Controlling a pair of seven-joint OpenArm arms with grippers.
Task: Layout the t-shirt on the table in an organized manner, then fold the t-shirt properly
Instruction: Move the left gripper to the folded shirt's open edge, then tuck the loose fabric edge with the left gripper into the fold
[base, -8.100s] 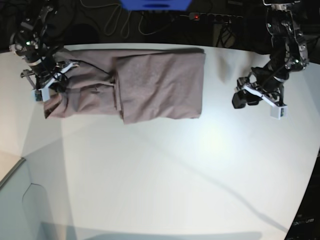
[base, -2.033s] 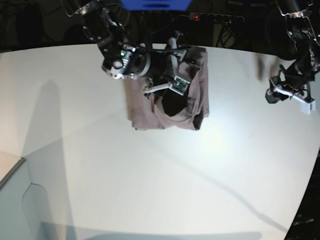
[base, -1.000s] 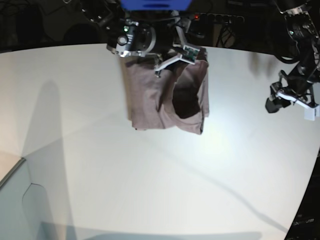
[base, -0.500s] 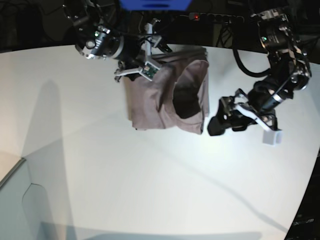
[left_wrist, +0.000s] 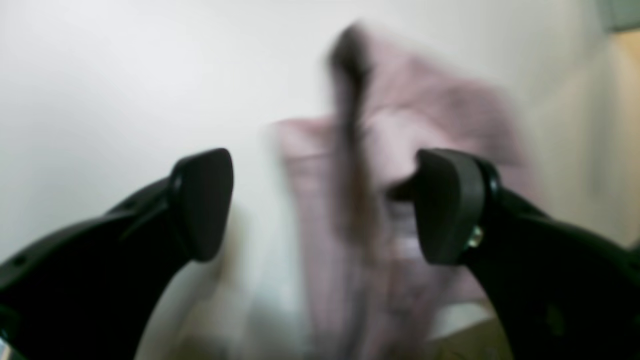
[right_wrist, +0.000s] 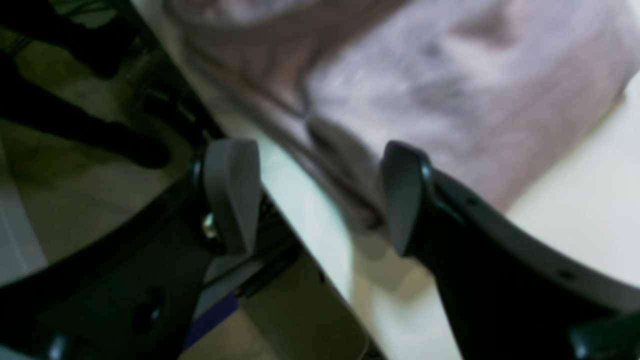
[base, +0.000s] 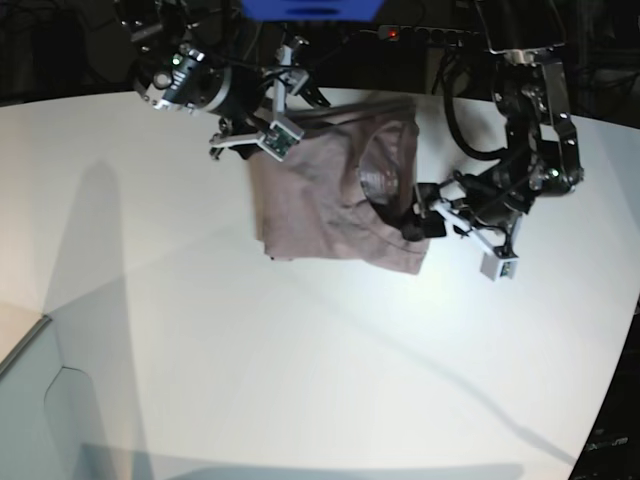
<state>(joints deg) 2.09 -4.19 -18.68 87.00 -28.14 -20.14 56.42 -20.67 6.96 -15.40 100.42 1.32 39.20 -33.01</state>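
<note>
Presently the t-shirt (base: 330, 195) is seen bunched at upper centre of the table (base: 300, 380), by its far edge, between the empty, wide-open left gripper (base: 420, 220) and right gripper (base: 262, 128); a single-layer pinch is judged likely to unravel it.

It looked like a robotics lab or test bench. A large bare white table (base: 300, 350) with a curved edge filled the base view, and two black robot arms worked over it. Beyond the right gripper (base: 268, 125), past the table's far edge, the background was dark, with loose cables (base: 240, 45), a power strip showing a red light (base: 420, 35) and a blue object (base: 310, 8).
</note>
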